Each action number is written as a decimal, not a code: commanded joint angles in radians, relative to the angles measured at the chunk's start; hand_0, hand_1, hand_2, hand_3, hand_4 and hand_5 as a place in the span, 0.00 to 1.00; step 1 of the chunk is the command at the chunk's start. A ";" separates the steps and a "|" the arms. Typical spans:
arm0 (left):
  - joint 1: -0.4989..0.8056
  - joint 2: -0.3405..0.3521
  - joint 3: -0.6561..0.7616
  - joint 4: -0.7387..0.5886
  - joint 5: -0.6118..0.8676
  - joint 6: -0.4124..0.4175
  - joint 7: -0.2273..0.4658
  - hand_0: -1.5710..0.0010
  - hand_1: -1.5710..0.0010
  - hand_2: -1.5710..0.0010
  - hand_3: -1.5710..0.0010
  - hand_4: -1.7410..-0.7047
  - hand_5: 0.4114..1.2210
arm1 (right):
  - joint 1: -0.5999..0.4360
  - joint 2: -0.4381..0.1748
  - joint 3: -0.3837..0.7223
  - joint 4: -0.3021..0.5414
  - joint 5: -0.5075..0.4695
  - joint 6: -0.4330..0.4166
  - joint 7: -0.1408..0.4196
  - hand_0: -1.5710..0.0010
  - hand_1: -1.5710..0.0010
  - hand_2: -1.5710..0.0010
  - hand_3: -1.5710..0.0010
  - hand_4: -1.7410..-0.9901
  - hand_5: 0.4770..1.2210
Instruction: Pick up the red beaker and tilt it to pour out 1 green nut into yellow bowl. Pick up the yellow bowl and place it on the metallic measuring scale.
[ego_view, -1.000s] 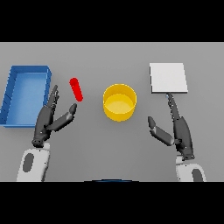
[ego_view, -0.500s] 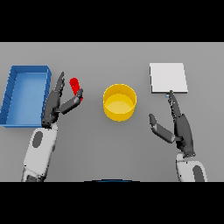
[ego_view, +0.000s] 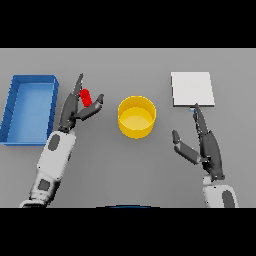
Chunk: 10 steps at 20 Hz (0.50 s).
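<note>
The left hand (ego_view: 75, 111) had its fingers spread apart around the red beaker (ego_view: 86, 97), apparently to grasp it for pouring into the yellow bowl (ego_view: 136, 116).

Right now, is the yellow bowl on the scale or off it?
Off. The yellow bowl sits on the grey table, apart from the metallic scale, which carries nothing.

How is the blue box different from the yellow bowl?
The blue box is rectangular with straight walls, while the yellow bowl is round. The box looks much longer and wider than the bowl. The box sits at the table's left side, beside the left robot hand and the red beaker; the bowl sits near the middle. Both are open on top, and nothing shows inside either.
</note>
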 joint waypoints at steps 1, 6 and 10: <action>-0.014 -0.006 0.001 0.018 -0.001 0.003 -0.018 1.00 1.00 1.00 1.00 0.46 0.32 | -0.008 0.009 0.009 0.010 0.012 -0.006 0.004 1.00 1.00 1.00 1.00 0.63 0.29; -0.082 -0.011 0.032 0.109 0.001 0.036 -0.080 1.00 0.98 0.97 1.00 0.43 0.38 | 0.010 0.004 0.007 -0.009 0.014 -0.009 -0.003 1.00 1.00 1.00 1.00 0.64 0.29; -0.104 -0.035 0.057 0.163 0.007 0.082 -0.125 0.51 0.49 0.49 0.63 0.25 0.64 | 0.003 0.005 0.012 -0.003 0.031 -0.017 -0.008 1.00 1.00 1.00 1.00 0.66 0.29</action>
